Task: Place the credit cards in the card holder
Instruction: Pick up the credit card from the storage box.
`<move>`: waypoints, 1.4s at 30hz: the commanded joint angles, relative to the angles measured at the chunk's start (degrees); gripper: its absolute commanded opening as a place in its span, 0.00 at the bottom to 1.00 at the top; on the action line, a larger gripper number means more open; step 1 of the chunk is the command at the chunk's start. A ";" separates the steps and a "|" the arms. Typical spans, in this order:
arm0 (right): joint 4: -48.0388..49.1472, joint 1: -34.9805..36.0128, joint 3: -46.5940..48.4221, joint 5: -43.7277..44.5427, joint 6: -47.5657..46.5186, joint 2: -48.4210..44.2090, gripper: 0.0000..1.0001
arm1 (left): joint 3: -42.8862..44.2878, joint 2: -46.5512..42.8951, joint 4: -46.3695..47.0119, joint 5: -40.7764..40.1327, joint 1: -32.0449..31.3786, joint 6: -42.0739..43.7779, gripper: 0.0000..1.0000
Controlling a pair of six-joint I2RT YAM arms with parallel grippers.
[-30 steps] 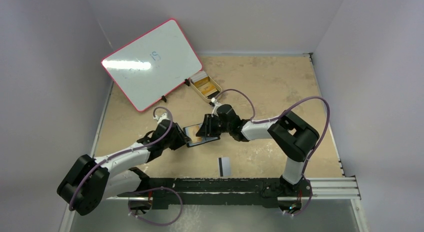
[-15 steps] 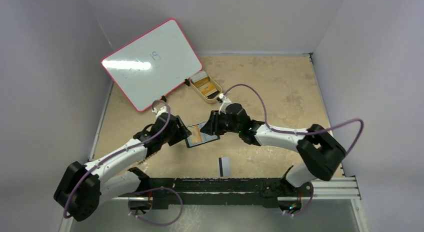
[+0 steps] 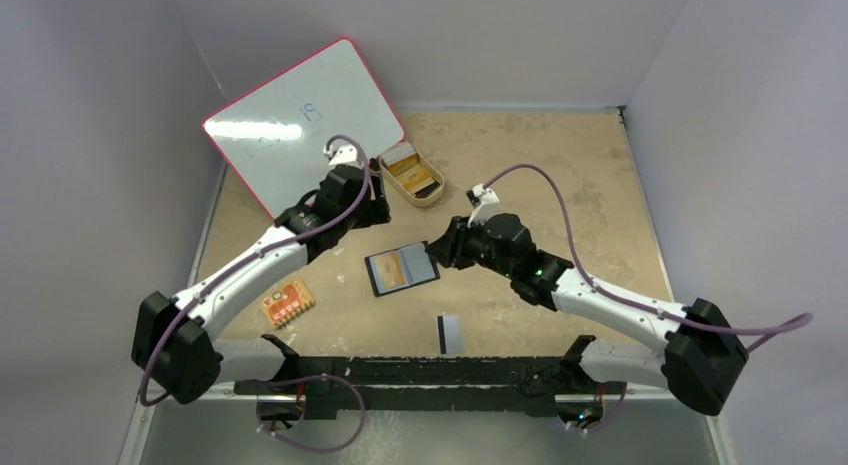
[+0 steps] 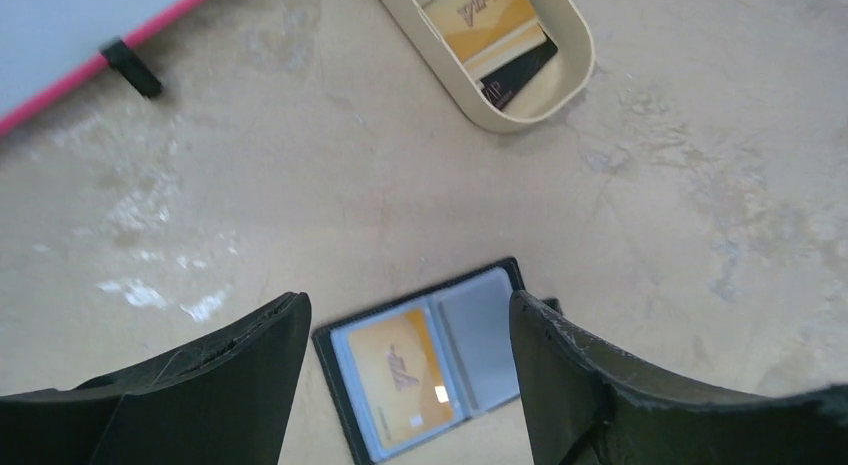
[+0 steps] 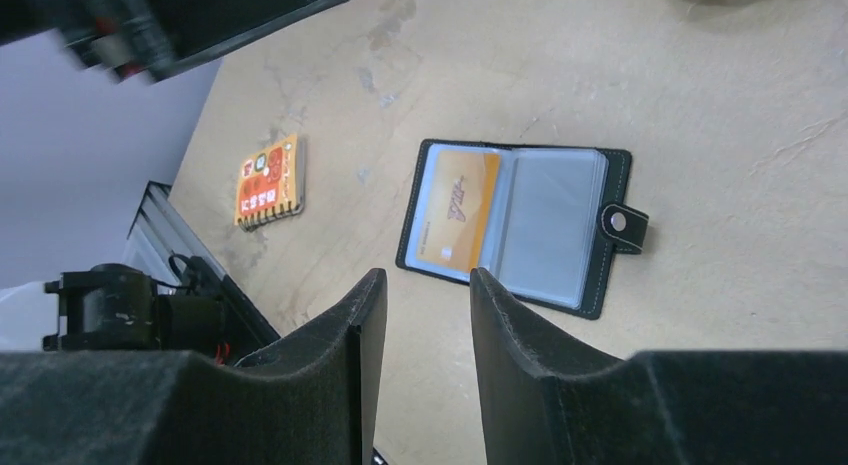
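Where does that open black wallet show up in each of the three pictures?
Top external: card holder lies open near the picture's centre.
Left wrist: card holder at bottom centre.
Right wrist: card holder at centre, slightly right.
Shared landmark: the orange-gold card in its pocket.

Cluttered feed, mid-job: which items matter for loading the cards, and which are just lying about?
Job: open black bifold card holder, orange-gold plastic card already pocketed; grey plastic card with black stripe; tan oval tray holding more cards.
Lying about: pink-rimmed whiteboard; small orange patterned notebook.
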 commanded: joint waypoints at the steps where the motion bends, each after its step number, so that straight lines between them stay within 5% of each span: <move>1: -3.43 0.16 -0.45 3.38 -3.52 -7.88 0.39 | 10.34 8.17 -0.85 -6.68 0.29 14.41 0.74; 5: -6.03 0.13 -1.31 2.43 -3.07 -13.90 0.40 | 26.66 22.17 -10.34 -2.37 0.55 21.09 0.69; 16: -12.25 0.12 -0.86 4.57 -1.12 -22.57 0.40 | 44.85 42.88 -7.24 -6.35 1.87 37.42 0.64; 42: -13.22 0.13 2.07 2.64 0.65 -20.81 0.42 | 59.35 61.58 -4.31 -15.94 2.31 51.97 0.65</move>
